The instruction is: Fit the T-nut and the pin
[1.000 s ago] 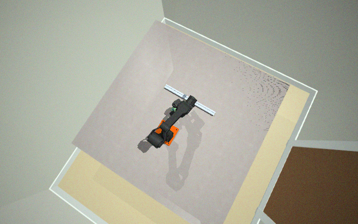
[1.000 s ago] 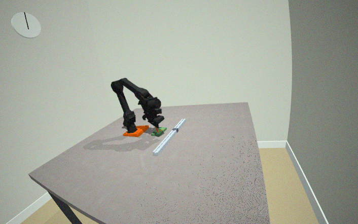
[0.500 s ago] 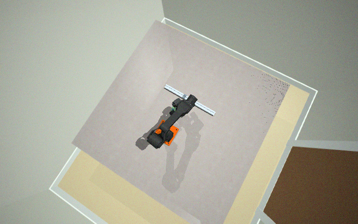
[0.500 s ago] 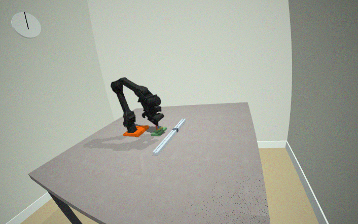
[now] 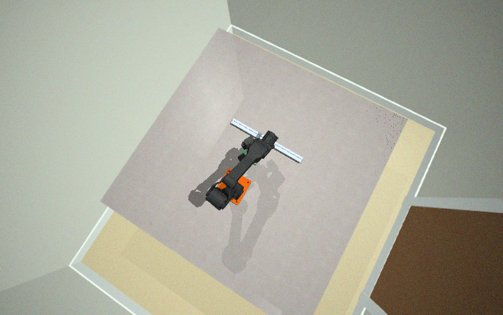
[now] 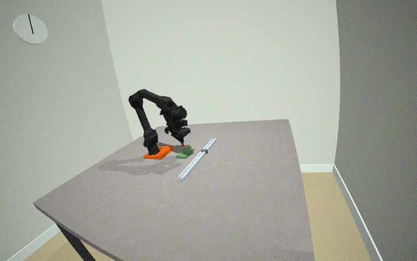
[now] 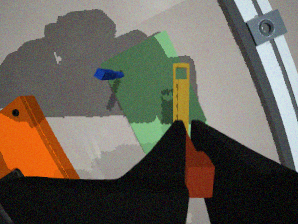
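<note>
Evidently the jaws pinch the orange handle (image 7: 200,175) between them, nearly shut.

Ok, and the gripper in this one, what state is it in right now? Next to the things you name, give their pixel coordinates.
Gripper (image 6: 182,142) (image 7: 185,127): closed on the orange handle (image 7: 200,175) of the brass T-nut (image 7: 181,95), held above the green tray (image 6: 183,153) (image 7: 145,75).
</note>
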### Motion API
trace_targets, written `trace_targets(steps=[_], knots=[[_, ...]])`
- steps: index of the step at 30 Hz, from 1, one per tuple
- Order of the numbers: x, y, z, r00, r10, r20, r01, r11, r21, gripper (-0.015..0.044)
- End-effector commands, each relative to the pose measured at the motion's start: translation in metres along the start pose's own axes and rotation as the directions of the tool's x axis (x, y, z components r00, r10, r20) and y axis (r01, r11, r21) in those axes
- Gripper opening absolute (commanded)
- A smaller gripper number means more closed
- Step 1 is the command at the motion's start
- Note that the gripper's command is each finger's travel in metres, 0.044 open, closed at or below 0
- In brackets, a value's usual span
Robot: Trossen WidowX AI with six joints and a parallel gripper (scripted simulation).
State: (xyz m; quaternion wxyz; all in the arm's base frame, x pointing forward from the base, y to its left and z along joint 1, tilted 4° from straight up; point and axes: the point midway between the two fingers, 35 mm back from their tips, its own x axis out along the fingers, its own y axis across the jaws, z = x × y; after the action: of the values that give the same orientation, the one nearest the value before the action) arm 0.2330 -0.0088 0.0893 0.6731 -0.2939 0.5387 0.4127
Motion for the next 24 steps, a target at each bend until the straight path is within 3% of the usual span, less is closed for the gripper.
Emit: trace_targets(steps=[1, 24], knots=[[-0.007, -0.001, 0.002, 1.0, -0.004, -0.003, 0.004, 1.0, -0.002, -0.015], [-0.044, -0.001, 0.013, 1.0, -0.004, -0.003, 0.004, 1.0, -0.002, -0.015]])
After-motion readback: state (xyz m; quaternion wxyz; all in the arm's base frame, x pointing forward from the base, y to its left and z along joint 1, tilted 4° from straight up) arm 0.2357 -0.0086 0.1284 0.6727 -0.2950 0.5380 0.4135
